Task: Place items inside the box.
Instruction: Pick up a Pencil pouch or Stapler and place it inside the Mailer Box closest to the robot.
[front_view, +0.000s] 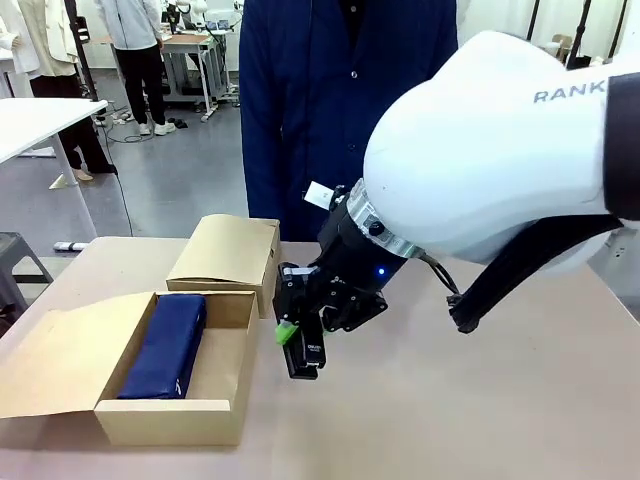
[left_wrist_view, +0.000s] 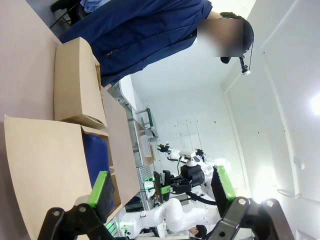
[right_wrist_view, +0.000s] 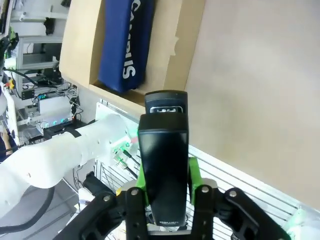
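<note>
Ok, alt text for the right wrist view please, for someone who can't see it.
The right gripper clamps a black stapler between its green pads. Past its tip lie the tan table and an open cardboard box holding a navy pouch.

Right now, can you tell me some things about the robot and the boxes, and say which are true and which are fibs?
1. The right hand holds a black stapler. True.
2. The navy pouch lies on the table outside the boxes. False: it lies inside the open box.
3. The left hand is squeezing a marker. False: it is open and holds nothing.
4. A closed box stands behind the open box. True.
</note>
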